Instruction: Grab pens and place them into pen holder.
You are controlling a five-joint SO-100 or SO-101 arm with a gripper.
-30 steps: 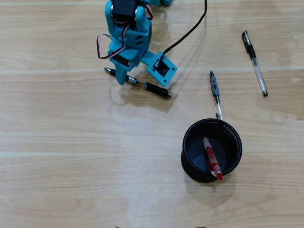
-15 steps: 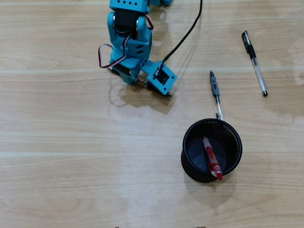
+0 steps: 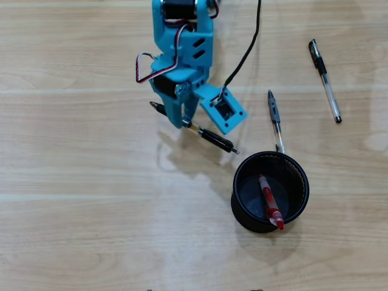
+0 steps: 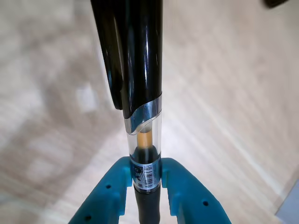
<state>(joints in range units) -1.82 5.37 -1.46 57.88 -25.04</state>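
Wooden table (image 3: 73, 182): gripper (image 3: 183, 124) clamps black pen (image 3: 212, 138), seemingly clear of pen holder (image 3: 242, 209).

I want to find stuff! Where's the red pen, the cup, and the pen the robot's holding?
red pen (image 3: 268, 200), overhead view, mid barrel.
pen holder (image 3: 237, 200), overhead view, left rim.
black pen (image 4: 133, 56), wrist view, glossy cap.

Black pen (image 3: 209, 136) clamped in tool (image 3: 183, 123); red pen (image 3: 270, 202) inside holder (image 3: 242, 215).
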